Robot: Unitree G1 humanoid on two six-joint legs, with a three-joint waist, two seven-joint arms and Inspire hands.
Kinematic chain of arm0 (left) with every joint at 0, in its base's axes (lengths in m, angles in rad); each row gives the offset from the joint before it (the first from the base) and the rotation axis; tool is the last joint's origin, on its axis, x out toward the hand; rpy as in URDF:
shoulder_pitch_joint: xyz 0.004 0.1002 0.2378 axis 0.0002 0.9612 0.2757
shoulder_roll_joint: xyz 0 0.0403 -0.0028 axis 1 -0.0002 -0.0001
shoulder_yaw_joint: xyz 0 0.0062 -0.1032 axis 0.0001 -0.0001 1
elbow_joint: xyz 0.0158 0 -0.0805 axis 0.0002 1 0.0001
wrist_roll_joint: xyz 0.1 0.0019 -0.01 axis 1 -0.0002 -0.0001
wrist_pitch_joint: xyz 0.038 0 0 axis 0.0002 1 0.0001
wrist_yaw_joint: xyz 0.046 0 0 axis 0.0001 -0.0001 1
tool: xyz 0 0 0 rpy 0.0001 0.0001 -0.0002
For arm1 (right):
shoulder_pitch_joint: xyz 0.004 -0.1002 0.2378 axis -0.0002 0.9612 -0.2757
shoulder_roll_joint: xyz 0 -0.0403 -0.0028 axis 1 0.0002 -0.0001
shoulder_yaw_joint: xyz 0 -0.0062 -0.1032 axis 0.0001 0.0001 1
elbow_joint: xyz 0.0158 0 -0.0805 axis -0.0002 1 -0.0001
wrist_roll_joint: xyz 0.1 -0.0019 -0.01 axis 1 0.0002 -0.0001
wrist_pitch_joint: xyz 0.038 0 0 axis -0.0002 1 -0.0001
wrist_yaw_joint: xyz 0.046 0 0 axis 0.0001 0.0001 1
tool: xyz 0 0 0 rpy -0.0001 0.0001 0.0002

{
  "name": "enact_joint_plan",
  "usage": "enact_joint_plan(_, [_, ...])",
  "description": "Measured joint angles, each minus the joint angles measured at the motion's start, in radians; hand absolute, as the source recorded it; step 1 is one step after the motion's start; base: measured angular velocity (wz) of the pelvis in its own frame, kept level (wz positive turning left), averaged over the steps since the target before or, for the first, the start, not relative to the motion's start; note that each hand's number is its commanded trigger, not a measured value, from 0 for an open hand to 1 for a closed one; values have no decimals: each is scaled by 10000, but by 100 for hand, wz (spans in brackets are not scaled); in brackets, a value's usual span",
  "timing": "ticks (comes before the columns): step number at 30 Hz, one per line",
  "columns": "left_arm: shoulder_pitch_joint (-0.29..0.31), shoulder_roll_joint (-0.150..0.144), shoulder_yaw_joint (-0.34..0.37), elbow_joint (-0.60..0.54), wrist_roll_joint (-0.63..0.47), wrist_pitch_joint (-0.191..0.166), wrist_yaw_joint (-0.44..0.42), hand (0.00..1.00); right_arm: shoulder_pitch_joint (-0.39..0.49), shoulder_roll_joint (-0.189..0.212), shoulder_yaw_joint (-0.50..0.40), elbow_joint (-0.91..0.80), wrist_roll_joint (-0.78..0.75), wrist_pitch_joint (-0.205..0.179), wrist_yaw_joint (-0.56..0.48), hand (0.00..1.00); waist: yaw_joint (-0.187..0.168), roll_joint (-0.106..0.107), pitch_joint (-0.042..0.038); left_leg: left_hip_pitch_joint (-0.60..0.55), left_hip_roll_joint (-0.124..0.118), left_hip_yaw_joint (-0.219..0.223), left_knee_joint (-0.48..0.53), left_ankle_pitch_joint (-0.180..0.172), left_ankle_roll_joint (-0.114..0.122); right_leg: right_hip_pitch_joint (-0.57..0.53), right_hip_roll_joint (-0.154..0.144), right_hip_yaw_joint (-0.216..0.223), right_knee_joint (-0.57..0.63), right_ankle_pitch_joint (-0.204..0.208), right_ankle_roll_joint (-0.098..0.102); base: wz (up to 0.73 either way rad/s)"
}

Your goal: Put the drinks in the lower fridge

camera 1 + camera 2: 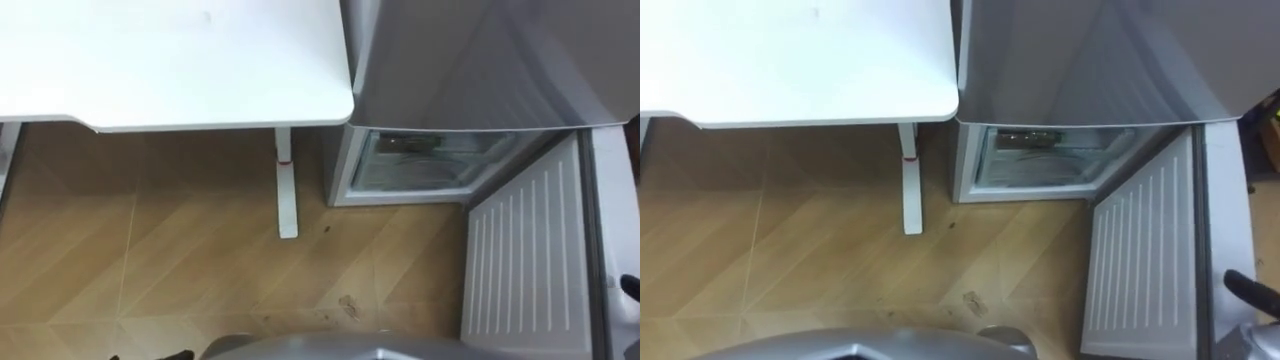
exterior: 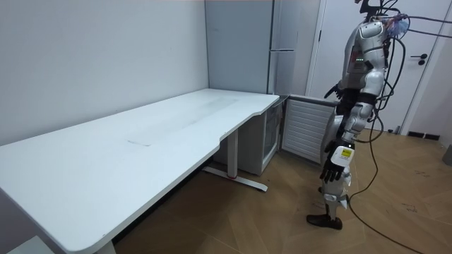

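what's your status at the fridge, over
Left hand hangs open, empty; right hand raised forward. Tall grey fridge: white-ribbed lower door swung open. White metal table leg stands left of fridge, apart.

The tall grey two-door fridge point(image 2: 272, 67) stands upright just beside the far end of the white desk point(image 2: 141, 148). Its upper door is shut. Its lower compartment point(image 1: 420, 165) stands open at floor level, showing a pale interior with a clear-fronted shelf or drawer. What lies inside is too dim to tell. The lower door point(image 1: 525, 265) is swung wide to the robot's right, with its white ribbed inner lining facing out.
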Motion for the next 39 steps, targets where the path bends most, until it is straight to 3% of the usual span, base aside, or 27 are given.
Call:
enact_joint_plan(6, [17,-11,132,33,115,2,35,0,-113,-31,-94,1004,1356,-99,1145,0,26,19,39,15,39,11,-3,-9,-18,6,38,25,-20,13,-19,0])
enact_joint_plan(12, [7,-25,51,117,16,4,-16,0,33,38,124,1166,3275,71,2804,0,62,-40,16,38,103,74,13,-37,-68,19,94,44,-60,35,-53,-4])
enact_joint_plan(16, [5,-77,-108,226,8,2,-127,0,181,180,527,1160,4168,150,4541,0,287,-30,23,129,183,184,15,-111,-116,2,155,38,-87,110,-98,-16])
enact_joint_plan(19, [11,-109,-234,294,7,2,-258,0,224,409,1205,1067,5064,233,5756,0,425,63,46,63,341,258,178,-212,-178,17,279,-46,-173,210,-157,-13])
enact_joint_plan(22, [-49,-223,-333,330,1,1,-430,0,198,630,1808,1027,5401,331,6993,0,605,316,35,-36,459,259,366,-310,-223,10,346,-260,-174,237,-200,-5])
enact_joint_plan(24, [-40,-337,-539,340,-16,-8,-484,0,204,637,2069,1025,5395,329,7606,0,687,410,73,-33,461,256,362,-308,-224,14,350,-274,-182,236,-200,0])
enact_joint_plan(27, [-37,-421,-848,412,-23,-10,-573,0,239,767,2733,925,5487,354,8495,0,834,559,46,-9,450,217,375,-308,-224,147,347,-383,-308,236,-199,6])
enact_joint_plan(29, [-64,-420,-1043,455,-114,-79,-566,0,230,940,3588,613,5608,471,8974,0,975,547,47,-25,441,101,411,-301,-228,150,344,-500,-340,223,-205,12])
enact_joint_plan(33, [-188,-378,-1172,497,-213,-96,-538,0,170,1179,4254,24,5585,600,9856,0,1266,413,53,-138,439,15,567,-308,-226,194,326,-614,-368,196,-190,10])
enact_joint_plan(39, [-327,-351,-1426,488,-373,-134,-349,0,-108,1581,5415,-472,5183,960,11112,0,1694,382,79,-237,430,-170,615,-315,-232,286,360,-788,-508,197,-192,10])
